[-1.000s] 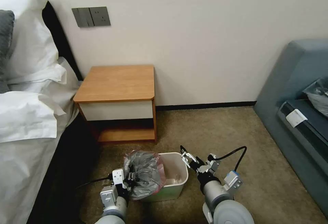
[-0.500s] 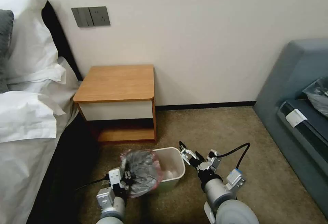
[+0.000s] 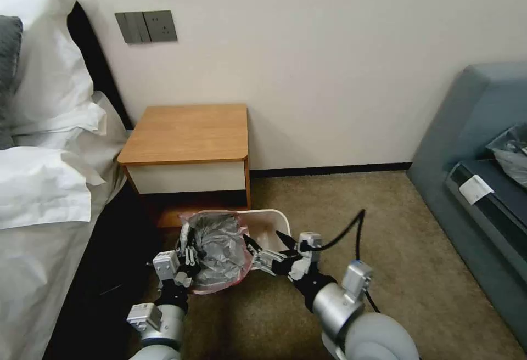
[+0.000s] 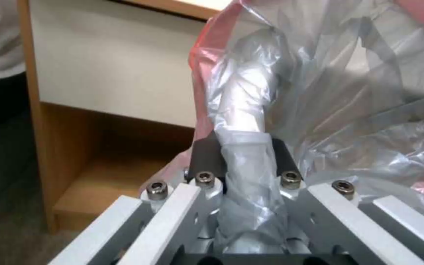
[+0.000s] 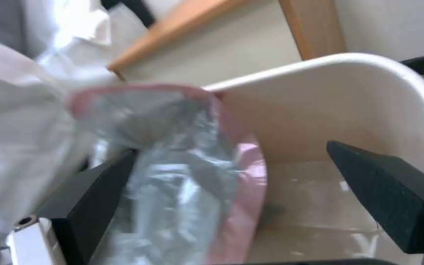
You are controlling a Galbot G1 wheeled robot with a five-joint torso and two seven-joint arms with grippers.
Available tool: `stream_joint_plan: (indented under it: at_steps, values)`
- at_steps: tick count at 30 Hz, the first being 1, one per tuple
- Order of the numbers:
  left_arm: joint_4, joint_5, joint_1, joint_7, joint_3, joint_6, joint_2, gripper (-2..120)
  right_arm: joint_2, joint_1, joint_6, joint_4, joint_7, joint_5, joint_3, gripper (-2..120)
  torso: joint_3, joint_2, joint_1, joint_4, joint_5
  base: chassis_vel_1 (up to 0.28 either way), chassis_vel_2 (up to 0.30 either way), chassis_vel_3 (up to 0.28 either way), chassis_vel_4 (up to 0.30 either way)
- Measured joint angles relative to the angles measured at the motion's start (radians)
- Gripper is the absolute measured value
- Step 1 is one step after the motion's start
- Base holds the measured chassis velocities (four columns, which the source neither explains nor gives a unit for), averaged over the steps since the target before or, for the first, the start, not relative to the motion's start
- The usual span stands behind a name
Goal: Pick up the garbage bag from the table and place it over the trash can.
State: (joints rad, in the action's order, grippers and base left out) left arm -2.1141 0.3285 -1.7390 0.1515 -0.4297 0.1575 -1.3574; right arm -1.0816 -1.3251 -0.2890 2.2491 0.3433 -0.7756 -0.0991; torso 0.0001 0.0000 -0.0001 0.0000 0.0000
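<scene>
While left pincer point(image 3: 185, 251) grips garbage bag point(image 3: 217, 250) (pink rim) | right pincer point(image 3: 264, 248) spread at trash can point(image 3: 272, 223)

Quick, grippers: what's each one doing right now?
Left gripper: shut on the garbage bag, at the trash can.
Right gripper: open, fingers either side of the bag's pink rim.

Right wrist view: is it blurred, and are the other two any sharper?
Right wrist view: soft throughout, the garbage bag and trash can smeared. Left wrist view: crisper, the left gripper clamping a bag fold, the table behind softer. Head view: evenly lit, sharp, right gripper open.
</scene>
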Motion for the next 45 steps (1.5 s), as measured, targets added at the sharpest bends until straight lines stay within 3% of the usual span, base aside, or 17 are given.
stream_joint_plan:
  at_steps: [8,22,26,28,32,38,43,45]
  values:
    - [0.003,-0.036,-0.006,-0.032,-0.001,0.029,-0.009,8,-0.033,0.056,0.011,-0.080,-0.031,0.093,-0.037,100,0.000,0.000,0.000,0.0000,-0.0001,0.000,0.000,0.000,0.000]
    - [-0.008,-0.047,-0.016,-0.057,-0.013,0.039,-0.014,8,-0.089,0.193,0.029,-0.202,-0.086,-0.048,-0.100,100,0.000,0.000,0.000,-0.0001,0.0000,0.000,0.000,0.000,0.000]
    - [-0.012,-0.043,-0.018,-0.061,-0.017,0.040,-0.015,8,-0.104,0.213,0.037,-0.227,-0.096,-0.078,-0.103,89,0.000,0.000,0.000,0.0000,0.0000,0.000,0.000,0.000,0.000]
    - [-0.014,-0.039,-0.019,-0.063,-0.018,0.040,-0.015,8,-0.109,0.221,0.045,-0.239,-0.113,-0.087,-0.107,76,0.000,0.000,0.000,0.0000,0.0000,0.000,0.000,0.000,0.000]
    - [-0.016,-0.035,-0.018,-0.064,-0.018,0.040,-0.015,8,-0.113,0.222,0.050,-0.245,-0.121,-0.091,-0.110,65,0.000,0.000,0.000,-0.0001,0.0000,0.000,0.000,0.000,0.000]
    - [-0.016,-0.022,-0.016,-0.064,-0.018,0.039,-0.014,8,-0.122,0.220,0.059,-0.251,-0.128,-0.091,-0.110,40,0.000,0.000,0.000,-0.0001,0.0000,0.000,0.000,0.000,0.000]
    - [-0.022,-0.004,-0.016,-0.063,-0.018,0.033,-0.013,8,-0.122,0.218,0.061,-0.253,-0.130,-0.086,-0.109,26,0.000,0.000,0.000,-0.0001,0.0000,0.000,0.000,0.000,0.000]
    - [-0.026,0.005,-0.015,-0.061,-0.018,0.028,-0.012,8,-0.122,0.218,0.064,-0.254,-0.130,-0.082,-0.109,15,0.000,0.000,0.000,-0.0001,0.0000,0.000,0.000,0.000,0.000]
